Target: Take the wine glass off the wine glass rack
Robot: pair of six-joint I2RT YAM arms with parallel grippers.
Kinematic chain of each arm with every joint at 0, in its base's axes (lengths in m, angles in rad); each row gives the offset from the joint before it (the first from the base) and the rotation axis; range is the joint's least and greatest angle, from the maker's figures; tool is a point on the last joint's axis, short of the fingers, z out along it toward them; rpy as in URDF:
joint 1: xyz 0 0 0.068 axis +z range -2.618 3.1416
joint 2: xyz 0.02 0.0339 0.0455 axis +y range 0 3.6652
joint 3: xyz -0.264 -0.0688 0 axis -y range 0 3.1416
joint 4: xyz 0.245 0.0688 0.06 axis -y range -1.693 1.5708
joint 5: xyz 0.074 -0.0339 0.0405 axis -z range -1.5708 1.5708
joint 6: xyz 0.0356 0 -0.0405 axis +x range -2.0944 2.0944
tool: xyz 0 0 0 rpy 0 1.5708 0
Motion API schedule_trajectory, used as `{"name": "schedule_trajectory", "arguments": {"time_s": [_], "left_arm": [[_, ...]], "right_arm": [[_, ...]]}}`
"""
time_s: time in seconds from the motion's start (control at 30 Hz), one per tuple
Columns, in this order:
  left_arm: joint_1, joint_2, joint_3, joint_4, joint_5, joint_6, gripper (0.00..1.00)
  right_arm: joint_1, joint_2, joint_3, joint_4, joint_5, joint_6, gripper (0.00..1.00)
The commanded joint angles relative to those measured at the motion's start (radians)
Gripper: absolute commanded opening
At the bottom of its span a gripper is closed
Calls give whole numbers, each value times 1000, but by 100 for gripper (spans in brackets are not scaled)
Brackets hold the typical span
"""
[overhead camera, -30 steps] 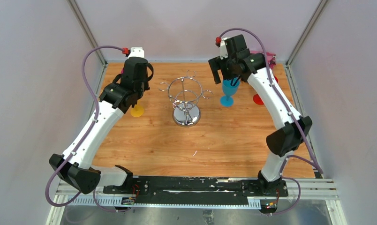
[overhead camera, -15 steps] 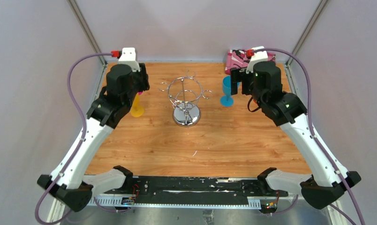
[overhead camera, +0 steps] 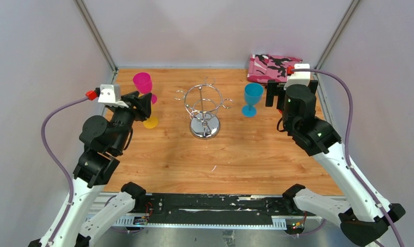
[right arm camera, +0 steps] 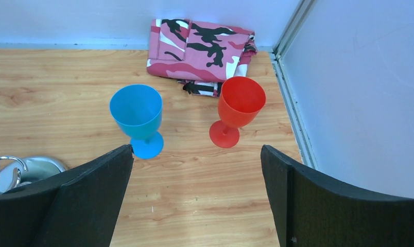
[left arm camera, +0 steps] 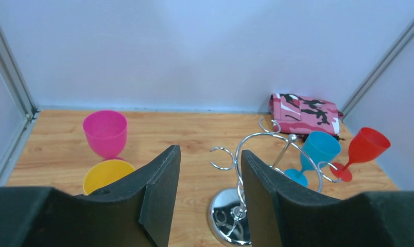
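The chrome wine glass rack (overhead camera: 204, 110) stands mid-table with no glass on its arms; it also shows in the left wrist view (left arm camera: 241, 211). A blue wine glass (overhead camera: 253, 98) stands upright to its right, and a pink glass (overhead camera: 142, 83) and a yellow glass (overhead camera: 151, 122) stand to its left. In the right wrist view the blue glass (right arm camera: 138, 113) and a red glass (right arm camera: 240, 105) stand side by side. My left gripper (overhead camera: 144, 103) is open and empty, near the yellow glass, facing the rack (left arm camera: 209, 154). My right gripper (overhead camera: 276, 98) is open wide and empty, right of the blue glass (right arm camera: 196, 152).
A pink camouflage cloth (overhead camera: 274, 67) lies folded in the back right corner, also seen in the right wrist view (right arm camera: 202, 49). Grey walls and metal posts close in the table on three sides. The red glass stands close to the right wall.
Both arms have risen higher above the table. The right gripper has left the blue glass standing; the left arm's move uncovers the pink glass.
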Motion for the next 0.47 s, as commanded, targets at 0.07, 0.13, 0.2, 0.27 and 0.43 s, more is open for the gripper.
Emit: {"name": "schedule_trajectory", "arguments": {"time_s": [0.07, 0.13, 0.2, 0.27, 0.43], "left_arm": [[-7, 0, 0, 12, -23, 23, 52], [-7, 0, -2, 15, -23, 23, 52], [-7, 1, -2, 15, -26, 26, 52], [-7, -3, -4, 15, -31, 29, 52], [-7, -11, -3, 11, -40, 34, 53]], "right_arm": [[24, -19, 1, 27, 41, -1, 99], [26, -18, 1, 24, 41, -1, 99], [27, -14, 5, 19, 48, 0, 99], [30, 11, 26, -15, 109, 1, 99], [50, 57, 53, -31, 201, -9, 100]]}}
